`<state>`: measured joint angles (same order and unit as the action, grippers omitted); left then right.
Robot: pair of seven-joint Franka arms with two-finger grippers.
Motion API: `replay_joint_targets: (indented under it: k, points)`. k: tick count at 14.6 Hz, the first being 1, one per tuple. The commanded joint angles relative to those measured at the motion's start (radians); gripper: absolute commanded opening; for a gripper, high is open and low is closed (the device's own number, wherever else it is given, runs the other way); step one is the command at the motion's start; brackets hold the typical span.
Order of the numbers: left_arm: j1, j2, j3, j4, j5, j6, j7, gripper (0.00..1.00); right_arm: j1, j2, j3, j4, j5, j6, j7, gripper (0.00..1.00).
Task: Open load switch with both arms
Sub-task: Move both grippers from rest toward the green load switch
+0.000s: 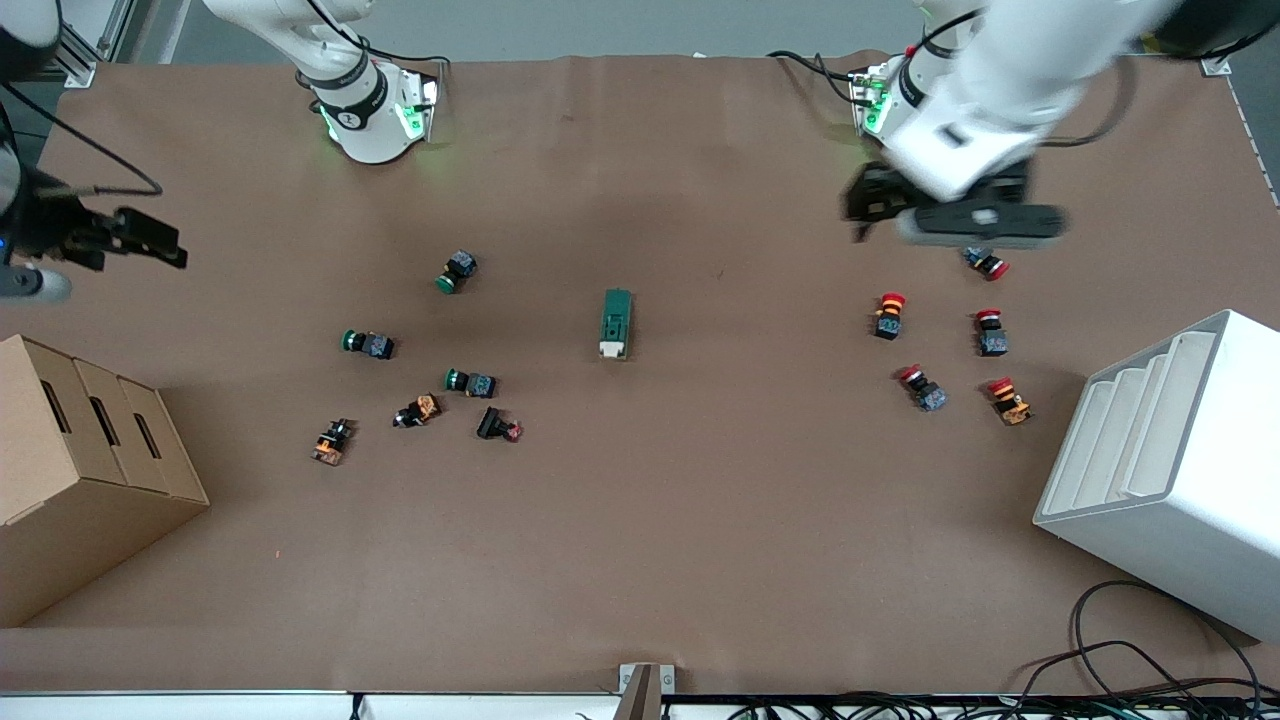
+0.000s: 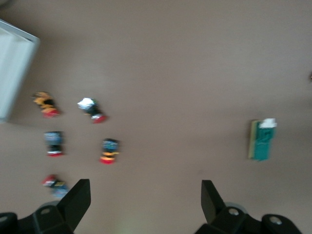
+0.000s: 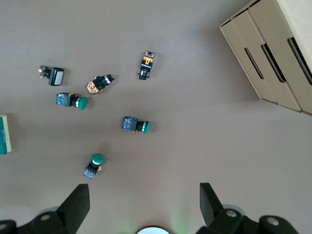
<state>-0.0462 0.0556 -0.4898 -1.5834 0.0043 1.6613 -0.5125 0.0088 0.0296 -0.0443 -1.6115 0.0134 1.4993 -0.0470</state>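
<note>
The load switch (image 1: 616,323) lies flat in the middle of the table, a green block whose white lever end points toward the front camera. It also shows in the left wrist view (image 2: 263,139), and its edge just enters the right wrist view (image 3: 4,134). My left gripper (image 1: 975,222) hangs open above the table near the red pushbuttons, toward the left arm's end; nothing is between its fingers (image 2: 78,200). My right gripper (image 1: 110,240) hangs open and empty over the right arm's end of the table, near the cardboard box, fingers (image 3: 78,202) spread wide. Both are well apart from the switch.
Several green and mixed pushbuttons (image 1: 470,382) are scattered between the switch and a cardboard box (image 1: 80,470). Several red pushbuttons (image 1: 890,315) lie toward the left arm's end, beside a white stepped rack (image 1: 1170,460). Cables (image 1: 1150,670) trail along the table's front edge.
</note>
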Motion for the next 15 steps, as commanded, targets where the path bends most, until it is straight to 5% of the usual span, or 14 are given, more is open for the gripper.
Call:
replay_joint_targets:
  k: [1,6,15]
  points:
    - [-0.072,0.055,-0.046,-0.050,0.034,0.130,-0.215,1.00,0.008,0.097,-0.005,0.038,-0.018,0.021,0.006,1.00]
    - [-0.322,0.222,-0.044,-0.075,0.202,0.267,-0.649,1.00,0.036,0.136,-0.003,0.030,0.002,0.062,0.096,1.00]
    - [-0.602,0.503,-0.046,-0.096,0.705,0.434,-1.377,1.00,0.302,0.347,0.006,0.042,0.145,0.165,0.964,1.00]
